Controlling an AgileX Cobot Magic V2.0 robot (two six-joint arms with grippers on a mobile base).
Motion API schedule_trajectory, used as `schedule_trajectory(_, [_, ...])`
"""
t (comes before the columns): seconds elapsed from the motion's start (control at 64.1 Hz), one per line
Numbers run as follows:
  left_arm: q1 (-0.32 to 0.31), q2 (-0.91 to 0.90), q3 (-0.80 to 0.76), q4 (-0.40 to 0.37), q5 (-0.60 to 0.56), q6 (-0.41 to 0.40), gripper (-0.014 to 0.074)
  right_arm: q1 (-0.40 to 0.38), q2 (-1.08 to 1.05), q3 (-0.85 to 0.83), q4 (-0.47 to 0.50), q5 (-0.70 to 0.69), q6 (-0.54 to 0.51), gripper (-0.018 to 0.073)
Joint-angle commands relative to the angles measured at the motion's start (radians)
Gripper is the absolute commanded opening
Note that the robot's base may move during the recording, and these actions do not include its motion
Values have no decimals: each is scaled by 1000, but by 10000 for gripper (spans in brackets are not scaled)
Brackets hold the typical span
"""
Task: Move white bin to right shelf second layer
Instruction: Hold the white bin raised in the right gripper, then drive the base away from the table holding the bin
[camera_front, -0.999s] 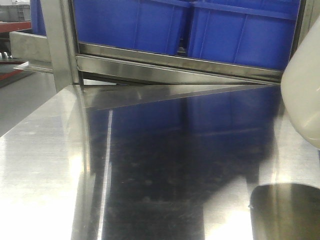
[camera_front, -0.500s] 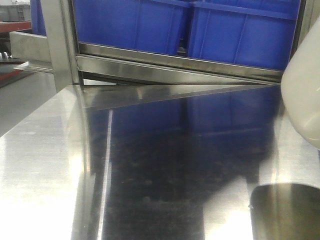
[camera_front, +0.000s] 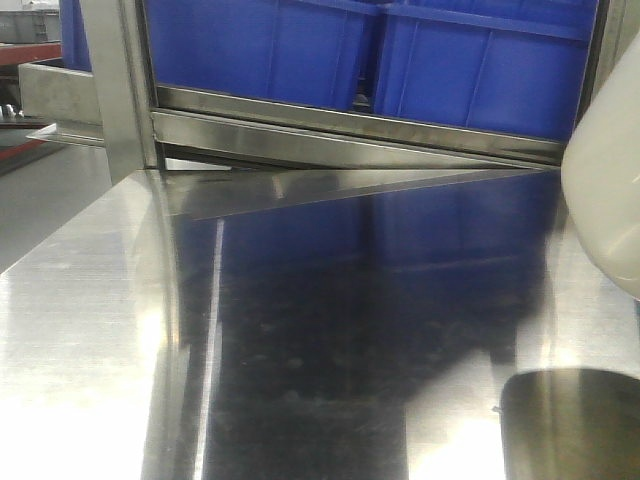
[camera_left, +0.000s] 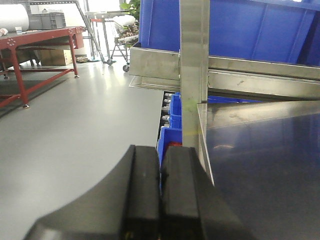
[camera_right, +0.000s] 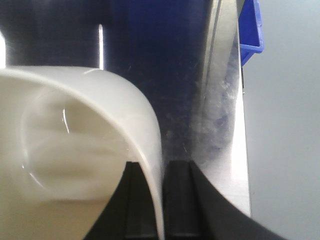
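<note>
**We are facing open tabletop, walled off ahead by crates**

We are looking across the steel tabletop (camera_front: 90, 340), which is lying bare right up to the rack. Ahead, the blue crates (camera_front: 260, 50) are filling the level behind the steel front bar (camera_front: 350, 128), leaving only a narrow dark slit between them. The upright post (camera_front: 120, 80) is blocking the left corner. The white bin (camera_front: 605, 190) is taking up the right edge. Off the table's left side, we are seeing open floor (camera_left: 75, 125) reaching to a red table (camera_left: 40, 37) well apart.
</note>
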Motion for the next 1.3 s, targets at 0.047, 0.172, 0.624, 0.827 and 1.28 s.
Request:
schedule_trajectory(0.047, [-4, -13, 37, -6, -84, -3, 85, -1, -8, -29, -3, -86, -7, 50])
schedule_trajectory(0.172, [-4, -13, 37, -6, -84, -3, 85, -1, -8, -29, -3, -86, -7, 50])
schedule_trajectory(0.624, [-4, -13, 37, -6, -84, -3, 85, -1, -6, -29, -3, -86, -7, 50])
schedule_trajectory(0.827, [-4, -13, 37, -6, -84, -3, 85, -1, -6, -29, -3, -85, -7, 50])
schedule_trajectory(1.28, [-4, -13, 37, -6, -84, -3, 85, -1, -6, -29, -3, -85, -7, 50])
